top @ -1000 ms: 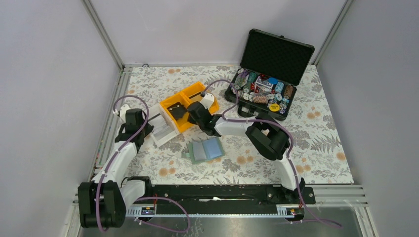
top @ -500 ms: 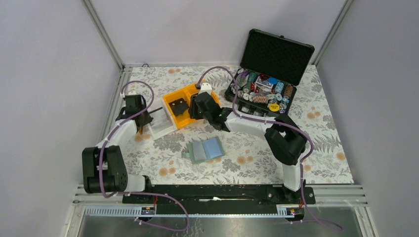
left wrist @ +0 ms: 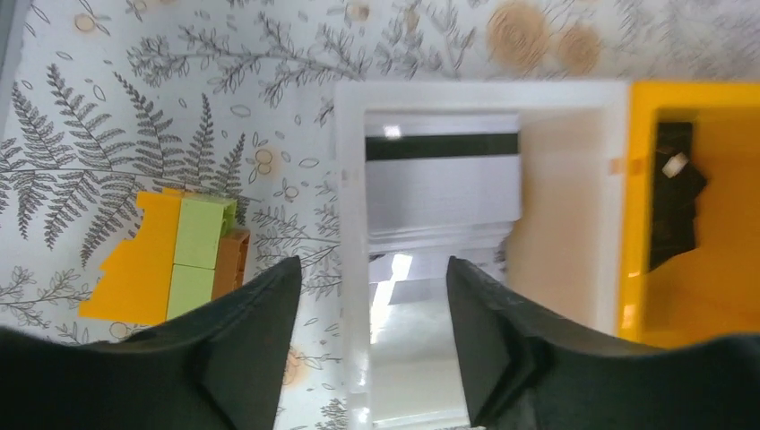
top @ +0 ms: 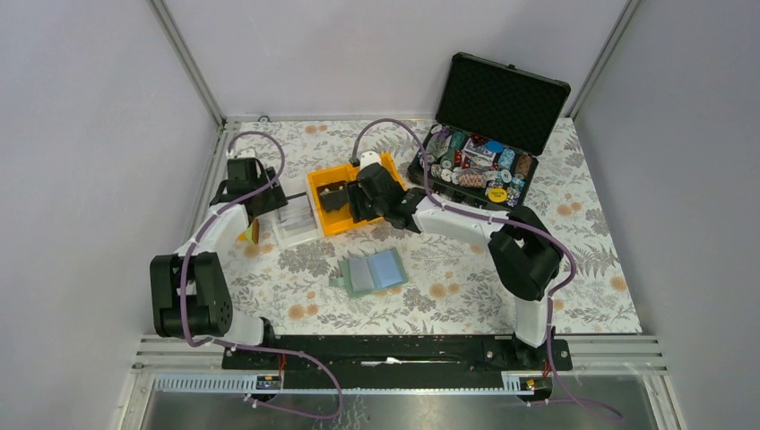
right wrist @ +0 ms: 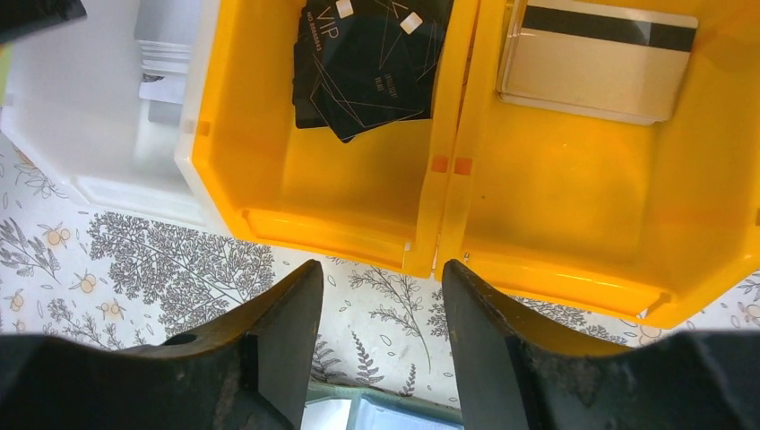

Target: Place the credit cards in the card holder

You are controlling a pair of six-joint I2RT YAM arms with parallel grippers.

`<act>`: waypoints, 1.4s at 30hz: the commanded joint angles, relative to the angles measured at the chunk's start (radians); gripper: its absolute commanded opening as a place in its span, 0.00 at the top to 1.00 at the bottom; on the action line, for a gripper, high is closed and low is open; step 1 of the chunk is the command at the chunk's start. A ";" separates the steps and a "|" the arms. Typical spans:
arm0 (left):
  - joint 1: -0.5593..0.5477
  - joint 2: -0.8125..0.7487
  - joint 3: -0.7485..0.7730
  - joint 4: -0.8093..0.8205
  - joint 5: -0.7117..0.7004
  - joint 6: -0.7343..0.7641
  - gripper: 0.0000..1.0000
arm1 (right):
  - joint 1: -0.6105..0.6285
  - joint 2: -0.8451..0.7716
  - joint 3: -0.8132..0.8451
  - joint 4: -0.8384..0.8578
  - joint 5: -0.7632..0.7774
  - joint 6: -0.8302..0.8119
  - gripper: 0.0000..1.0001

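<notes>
Credit cards (right wrist: pixel 372 63): black ones fanned in yellow bin (right wrist: pixel 269 179); pale striped card (right wrist: pixel 596 58) in adjoining yellow bin; silvery stack (left wrist: pixel 442 193) in white bin (left wrist: pixel 349 179) alongside. All in table's (top: pixel 591 242) left half, toward far edge. Card holder (top: pixel 374 271) lying open mid-table, nearer front edge, pockets up. L gripper (left wrist: pixel 372 269) above white bin, fingers apart, nothing btwn. R gripper (right wrist: pixel 381 269) over yellow bins' near wall, fingers apart, empty.

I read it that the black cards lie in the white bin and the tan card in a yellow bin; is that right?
Not quite: the black cards lie in a yellow bin too, the one next to the white bin; the tan card lies in the other yellow bin. The right wrist view shows it.
</notes>
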 commanded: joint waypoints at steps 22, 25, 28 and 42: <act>-0.003 -0.467 0.168 -0.360 0.090 -0.070 0.01 | -0.006 0.402 0.564 -0.175 -0.137 -0.482 0.20; -0.003 -0.442 0.145 -0.317 0.150 -0.116 0.01 | -0.007 0.467 0.644 -0.202 -0.108 -0.536 0.16; -0.003 -0.423 0.098 -0.253 0.188 -0.178 0.01 | -0.006 0.526 0.723 -0.245 -0.074 -0.574 0.12; -0.004 -0.293 -0.162 0.054 -0.134 -0.332 0.02 | -0.009 0.526 0.699 -0.331 -0.235 -0.673 0.16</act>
